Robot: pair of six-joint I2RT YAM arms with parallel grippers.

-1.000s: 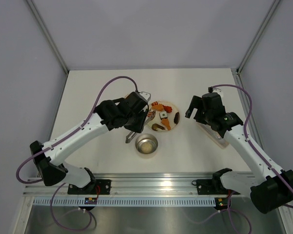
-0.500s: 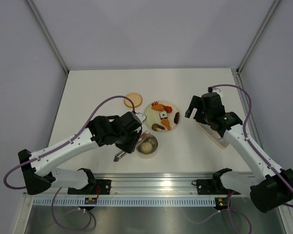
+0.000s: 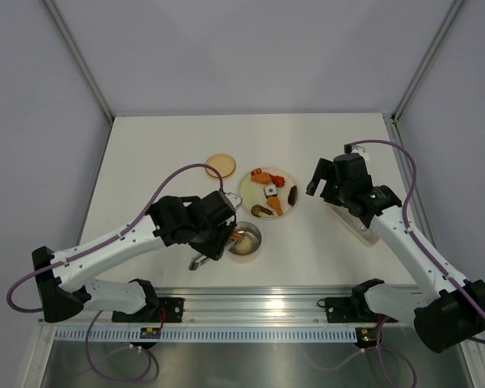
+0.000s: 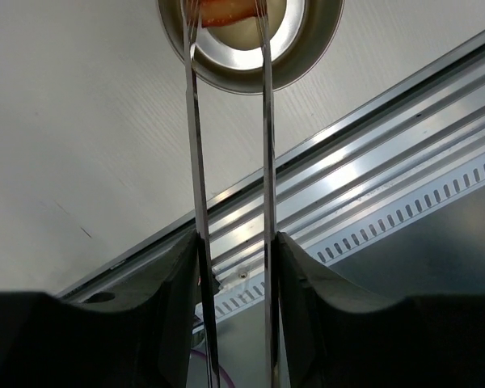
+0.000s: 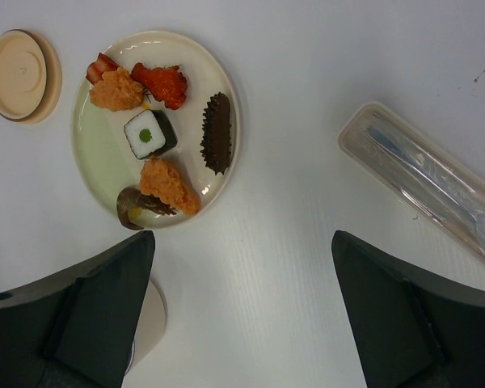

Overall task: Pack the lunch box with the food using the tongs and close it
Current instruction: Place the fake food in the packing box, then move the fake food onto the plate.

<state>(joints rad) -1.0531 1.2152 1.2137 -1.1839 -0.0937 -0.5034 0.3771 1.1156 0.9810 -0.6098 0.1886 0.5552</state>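
My left gripper [image 3: 214,233] [image 4: 234,246] is shut on the tongs [image 4: 196,162], one finger pressing each slim silver arm. The tong tips reach over the lunch box [image 3: 244,240] [image 4: 315,44], a small steel bowl, and pinch an orange-red piece of food [image 4: 226,12] above a pale bun [image 4: 255,32] lying inside. More food [image 5: 166,182] sits on the cream plate [image 3: 268,192] [image 5: 101,166]: orange, red, dark and a white roll. The tan lid [image 3: 221,166] [image 5: 16,74] lies flat beyond the plate's left side. My right gripper [image 3: 322,179] [image 5: 242,323] hangs open over bare table, right of the plate.
A clear plastic case [image 3: 357,225] [image 5: 424,182] with cutlery inside lies under my right arm. The aluminium rail [image 3: 250,303] runs along the near edge, close in front of the lunch box. Grey walls enclose the table on three sides.
My left gripper has carried the tongs from the plate's left edge back to the lunch box, with a piece between the tips. The right arm has not moved.
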